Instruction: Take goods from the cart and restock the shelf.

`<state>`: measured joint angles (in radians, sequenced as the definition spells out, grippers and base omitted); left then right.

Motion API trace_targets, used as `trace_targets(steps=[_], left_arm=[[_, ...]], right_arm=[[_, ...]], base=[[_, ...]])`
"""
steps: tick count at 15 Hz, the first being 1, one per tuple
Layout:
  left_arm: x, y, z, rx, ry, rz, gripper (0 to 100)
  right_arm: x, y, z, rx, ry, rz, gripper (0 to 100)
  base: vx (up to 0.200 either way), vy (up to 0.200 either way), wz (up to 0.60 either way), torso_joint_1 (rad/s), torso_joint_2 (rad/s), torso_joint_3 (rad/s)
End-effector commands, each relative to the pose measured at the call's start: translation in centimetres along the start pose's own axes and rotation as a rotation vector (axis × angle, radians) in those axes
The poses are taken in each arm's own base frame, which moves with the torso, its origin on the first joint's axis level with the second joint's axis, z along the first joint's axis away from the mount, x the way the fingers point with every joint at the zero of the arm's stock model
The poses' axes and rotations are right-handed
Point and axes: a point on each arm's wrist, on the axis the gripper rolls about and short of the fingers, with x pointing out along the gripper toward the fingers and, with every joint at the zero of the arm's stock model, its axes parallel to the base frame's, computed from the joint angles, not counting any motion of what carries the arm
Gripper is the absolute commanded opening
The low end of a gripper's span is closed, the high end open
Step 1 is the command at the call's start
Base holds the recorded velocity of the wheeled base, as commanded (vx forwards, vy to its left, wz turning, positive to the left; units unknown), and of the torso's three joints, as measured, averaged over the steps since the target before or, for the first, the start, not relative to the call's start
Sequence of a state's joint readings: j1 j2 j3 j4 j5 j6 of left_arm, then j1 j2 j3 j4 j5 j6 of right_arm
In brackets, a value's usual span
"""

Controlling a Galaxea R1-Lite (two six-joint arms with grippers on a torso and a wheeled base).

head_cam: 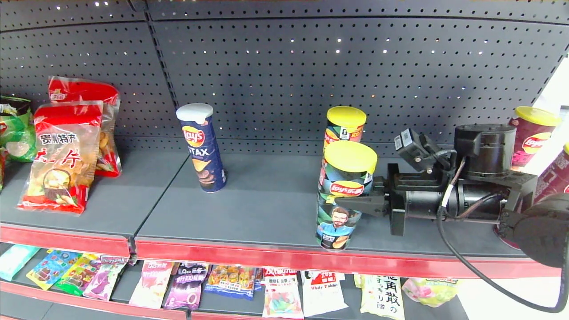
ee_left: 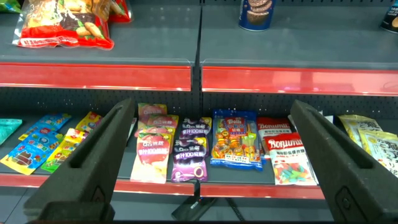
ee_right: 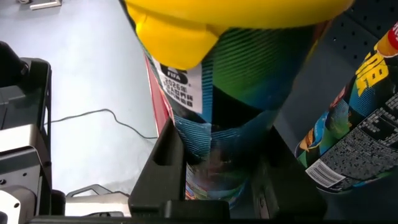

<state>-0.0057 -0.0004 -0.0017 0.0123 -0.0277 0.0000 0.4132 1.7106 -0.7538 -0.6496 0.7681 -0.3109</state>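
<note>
From the head we look forward and down onto the upper shelf (head_cam: 266,209) from close by. Our left wrist camera faces its front from lower down, sharing the red edge (ee_left: 93,76) and the snack packets (ee_left: 186,152) beneath with the head view. Our right wrist camera sits right against the yellow-lidded can (ee_right: 249,93).

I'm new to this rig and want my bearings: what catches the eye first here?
The right hand, shut on a yellow-lidded can upright at the front edge of the upper shelf, with a matching can right behind it. Farther left a blue can with a white lid stands alone, and red snack bags sit at the shelf's left end.
</note>
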Motion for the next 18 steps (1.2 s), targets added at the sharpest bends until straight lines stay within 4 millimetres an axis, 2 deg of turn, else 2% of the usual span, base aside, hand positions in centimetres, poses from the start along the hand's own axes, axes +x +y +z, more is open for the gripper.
trace_targets(steps=[1, 4, 5, 10, 17, 18], left_arm=[[0.0, 0.0, 0.0, 0.000, 0.001, 0.000, 100], [0.0, 0.0, 0.0, 0.000, 0.001, 0.000, 100], [0.0, 0.0, 0.0, 0.000, 0.001, 0.001, 100], [0.0, 0.0, 0.0, 0.000, 0.001, 0.001, 100], [0.0, 0.0, 0.0, 0.000, 0.001, 0.000, 100], [0.0, 0.0, 0.0, 0.000, 0.001, 0.000, 100]], right_arm=[[-0.1, 0.1, 0.0, 0.002, 0.001, 0.002, 0], [0.0, 0.1, -0.2, 0.004, 0.005, 0.003, 0], [0.0, 0.2, -0.2, 0.005, 0.006, 0.003, 100], [-0.1, 0.2, -0.2, 0.000, 0.000, -0.005, 100], [-3.6, 1.6, -1.3, 0.054, 0.037, -0.091, 100], [-4.6, 2.3, -1.8, 0.081, 0.045, -0.104, 100]], base=[[0.000, 0.000, 0.00, 0.000, 0.00, 0.000], [0.000, 0.000, 0.00, 0.000, 0.00, 0.000], [0.000, 0.000, 0.00, 0.000, 0.00, 0.000], [0.000, 0.000, 0.00, 0.000, 0.00, 0.000], [0.000, 0.000, 0.00, 0.000, 0.00, 0.000], [0.000, 0.000, 0.00, 0.000, 0.00, 0.000]])
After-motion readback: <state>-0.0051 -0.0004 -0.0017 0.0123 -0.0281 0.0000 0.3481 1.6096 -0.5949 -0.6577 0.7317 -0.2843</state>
